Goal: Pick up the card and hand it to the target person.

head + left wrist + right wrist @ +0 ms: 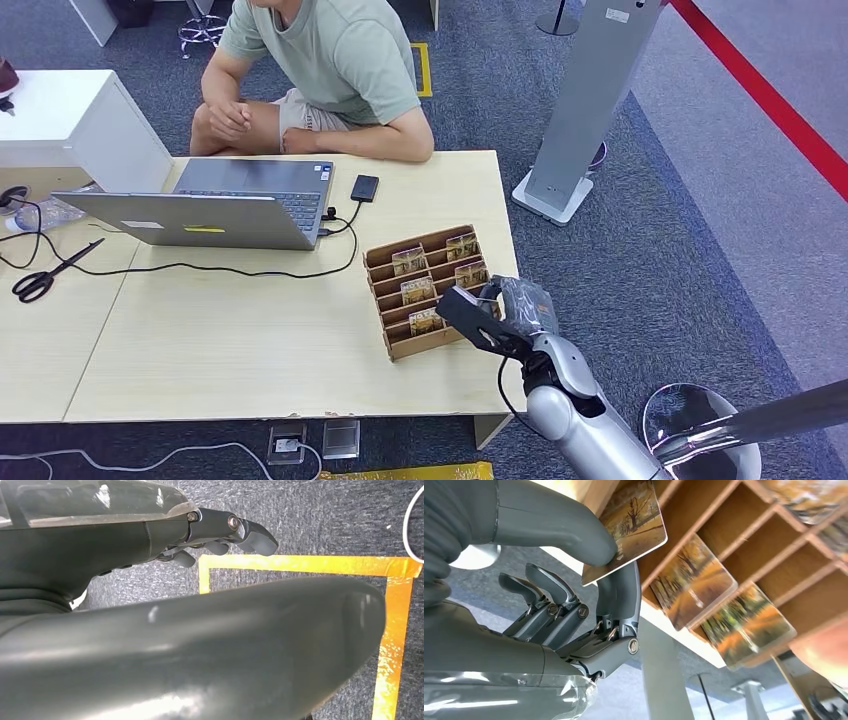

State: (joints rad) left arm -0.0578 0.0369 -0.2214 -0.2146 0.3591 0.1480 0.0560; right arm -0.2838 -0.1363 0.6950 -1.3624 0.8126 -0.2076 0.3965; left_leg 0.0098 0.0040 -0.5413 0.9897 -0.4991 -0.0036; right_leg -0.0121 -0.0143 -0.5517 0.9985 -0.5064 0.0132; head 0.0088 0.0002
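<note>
Person's (330, 75) head beyond frame edge

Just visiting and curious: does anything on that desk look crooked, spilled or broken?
Nothing looks spilled or broken. The brown wooden slotted card rack sits skewed to the pale wooden table's edges. The right hand pinches one autumn-picture card between thumb and finger, tilted and still partly in the rack.

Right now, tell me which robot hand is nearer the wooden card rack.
Right. The right robot hand is at the wooden card rack, pinching a card at its near edge. The left robot hand hangs low over the carpet beside yellow floor tape.
</note>
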